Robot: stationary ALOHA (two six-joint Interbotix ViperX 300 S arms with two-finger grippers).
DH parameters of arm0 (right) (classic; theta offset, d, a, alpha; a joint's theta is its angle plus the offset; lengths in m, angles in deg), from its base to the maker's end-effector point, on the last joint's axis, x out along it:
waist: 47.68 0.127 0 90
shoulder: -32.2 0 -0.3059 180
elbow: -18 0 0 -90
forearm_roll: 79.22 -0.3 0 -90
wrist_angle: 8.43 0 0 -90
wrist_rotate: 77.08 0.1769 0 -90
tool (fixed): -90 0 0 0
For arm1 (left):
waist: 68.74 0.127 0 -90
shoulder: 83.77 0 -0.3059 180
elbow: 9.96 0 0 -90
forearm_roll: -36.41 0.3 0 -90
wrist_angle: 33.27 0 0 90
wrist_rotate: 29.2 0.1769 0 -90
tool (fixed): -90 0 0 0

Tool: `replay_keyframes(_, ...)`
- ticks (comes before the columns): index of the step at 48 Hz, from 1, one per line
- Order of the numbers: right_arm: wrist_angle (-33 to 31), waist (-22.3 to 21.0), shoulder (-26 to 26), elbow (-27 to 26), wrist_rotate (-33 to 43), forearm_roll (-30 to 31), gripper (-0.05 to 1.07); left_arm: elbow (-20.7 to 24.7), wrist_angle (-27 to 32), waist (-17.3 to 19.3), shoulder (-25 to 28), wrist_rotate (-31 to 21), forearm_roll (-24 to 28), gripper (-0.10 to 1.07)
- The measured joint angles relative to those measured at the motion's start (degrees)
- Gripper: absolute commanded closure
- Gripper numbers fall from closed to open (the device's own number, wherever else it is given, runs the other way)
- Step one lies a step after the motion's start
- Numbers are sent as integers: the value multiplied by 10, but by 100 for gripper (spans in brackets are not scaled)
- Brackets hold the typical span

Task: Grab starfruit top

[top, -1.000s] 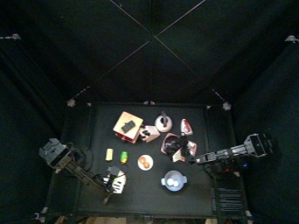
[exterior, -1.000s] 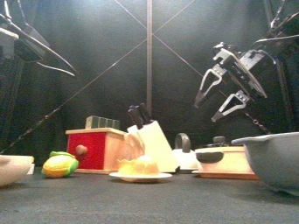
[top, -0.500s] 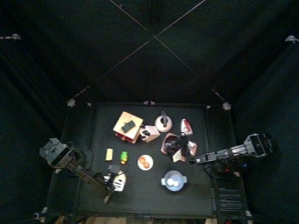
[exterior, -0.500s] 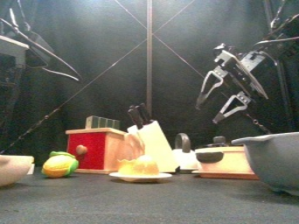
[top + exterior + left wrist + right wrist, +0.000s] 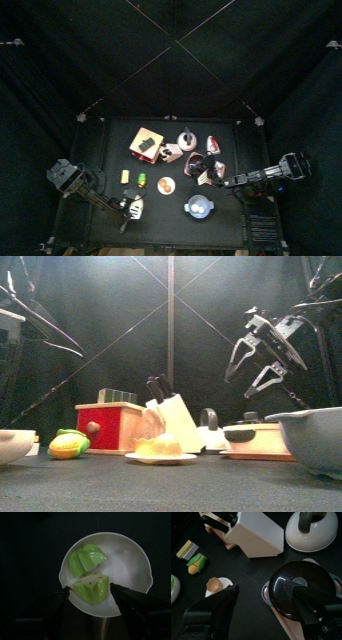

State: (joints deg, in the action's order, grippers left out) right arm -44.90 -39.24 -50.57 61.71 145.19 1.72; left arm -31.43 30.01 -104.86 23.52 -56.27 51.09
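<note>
the surface (image 5: 94, 225) is crowded through its middle, bare along the left edge and far-left corner. at the near-left corner sits a white bowl (image 5: 127, 557), and in it the starfruit (image 5: 90, 569), cut in two green pieces, one stacked toward the pincer, one beyond it. the left pincer (image 5: 93, 597) hangs directly above that bowl, looking straight down, spread wide, holding nothing, with the nearer piece lying right between its tips. so the fruit is below and dead ahead, and the left arm is plainly the nearer one. the piece's long axis looks to run roughly along the line the pincer points, though that's hard to call. my read: a straight drop would do it, with the bowl's rim the only thing close enough to snag.

the right pincer (image 5: 264, 612) is well away, raised over the black pot (image 5: 301, 587) on the right side, spread and empty too. smaller bits, a white kettle (image 5: 310, 529) and knife block (image 5: 254, 532), stay well clear.
</note>
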Motion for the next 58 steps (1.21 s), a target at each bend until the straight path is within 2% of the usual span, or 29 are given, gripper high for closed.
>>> replay_keyframes(28, 0, -2, -4, 0, 0, -4, 2, -7, -33, 7, 4, -1, -7, 3)
replay_keyframes(46, 0, -2, -6, 0, -1, -6, 2, -14, -40, 11, 7, 0, -10, 25)
replay_keyframes(58, 0, -2, -7, 0, 0, -12, 2, -30, -40, 11, -7, 5, 23, 28)
